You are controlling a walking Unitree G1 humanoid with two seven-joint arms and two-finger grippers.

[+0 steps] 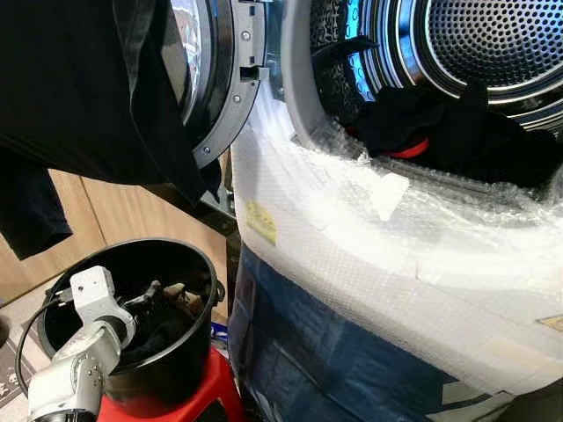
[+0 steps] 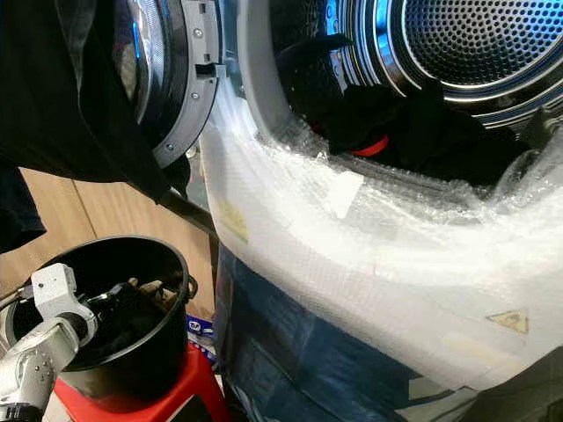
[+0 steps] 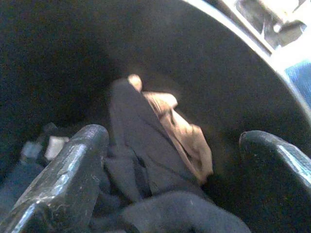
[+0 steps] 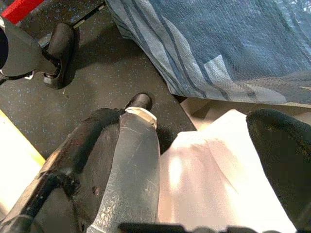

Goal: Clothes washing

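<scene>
Left gripper (image 3: 170,170): jaws apart, straddling the dark garment (image 3: 141,155) bunched in the black bucket (image 1: 198,272) — nothing clamped yet. A tan cloth (image 3: 182,131) lies just beyond it, touching. You should sink the fingers (image 3: 68,170) deeper so they close on the thick fold, not the loose edge; keep off the bucket wall. The garment's ridge runs away from the jaws toward the far wall, so its long axis lies roughly along the fingers — take it across the ridge. The bucket sits on a red stool (image 1: 198,400), near left of the washer drum (image 1: 475,53); dark laundry (image 1: 440,132) already lies inside. Right gripper (image 4: 194,160): jaws apart, holding nothing, low by the floor.
</scene>
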